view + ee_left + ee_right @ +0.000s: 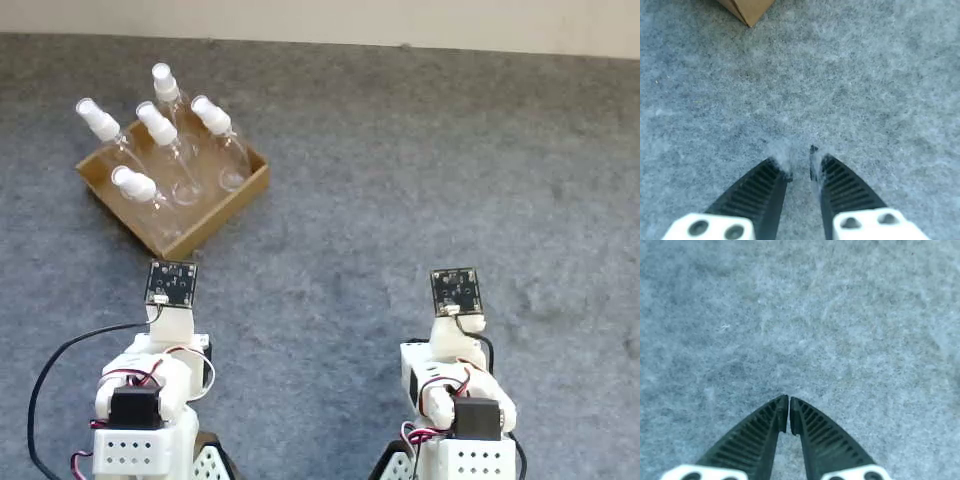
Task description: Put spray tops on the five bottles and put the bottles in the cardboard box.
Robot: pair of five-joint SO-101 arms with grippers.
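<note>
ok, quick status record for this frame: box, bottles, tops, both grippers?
box: brown cardboard box, far left on the grey felt table
bottles: five clear plastic bottles, all standing in the box
tops: white spray tops, one on each bottle
left gripper: fingers slightly parted, holding nothing, near a box corner
right gripper: shut, holding nothing, over felt
task: looks complete

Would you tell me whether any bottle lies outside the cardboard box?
No, the high view shows all five bottles standing inside the cardboard box.
</note>
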